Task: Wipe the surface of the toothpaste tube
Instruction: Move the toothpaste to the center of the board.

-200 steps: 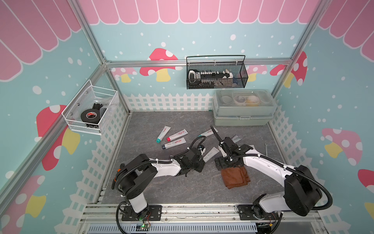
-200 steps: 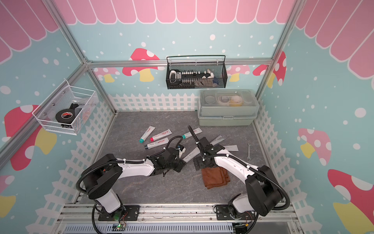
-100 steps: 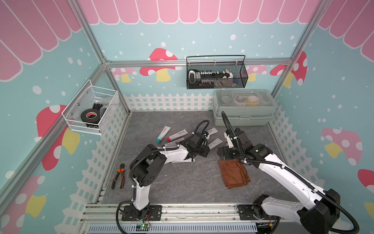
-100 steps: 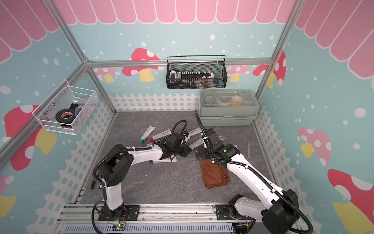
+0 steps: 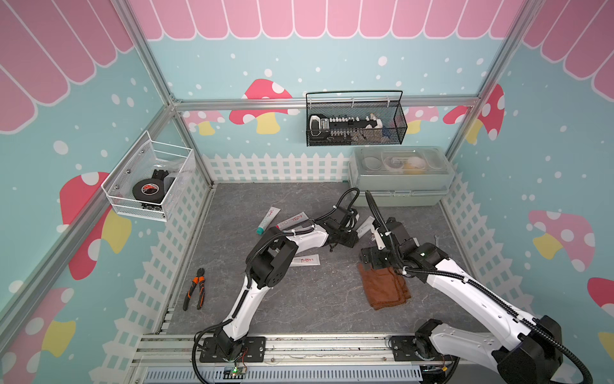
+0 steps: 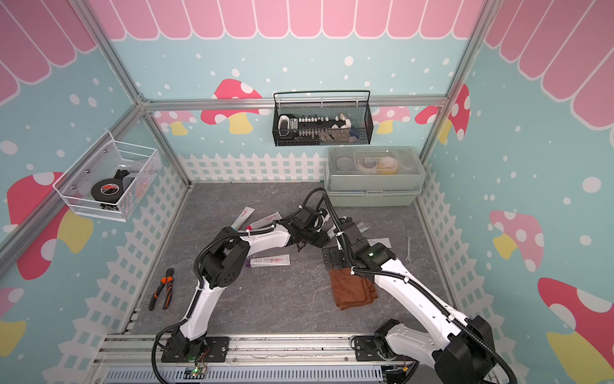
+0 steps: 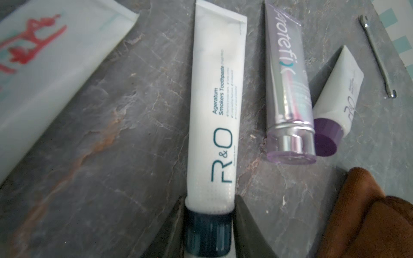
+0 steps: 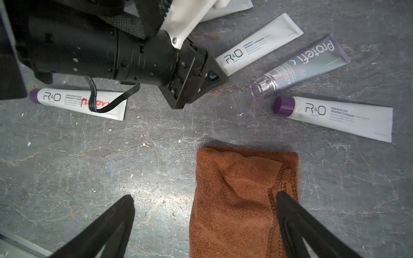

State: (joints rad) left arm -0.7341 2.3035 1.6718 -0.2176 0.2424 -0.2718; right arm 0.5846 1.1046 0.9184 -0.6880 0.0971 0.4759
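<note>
Spread wide, the right gripper (image 8: 204, 196) hangs over the folded brown terry cloth (image 8: 241, 189), one finger above its hem, the other off it; closing there may catch one layer only. Beyond, the left gripper (image 7: 209, 200) flanks the dark teal cap (image 7: 207, 232) of the white plastic toothpaste tube (image 7: 212, 111); whether it pinches, I cannot tell. Loosely held, the tube could skid into the clear lilac tube (image 7: 288, 78) beside it.

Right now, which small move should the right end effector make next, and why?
Probably lower the right end effector onto the brown cloth and close. It hangs open above the cloth, which lies ungripped on the table, while the left end effector flanks the cap of the white tube. Wiping needs the cloth in hand first.
</note>
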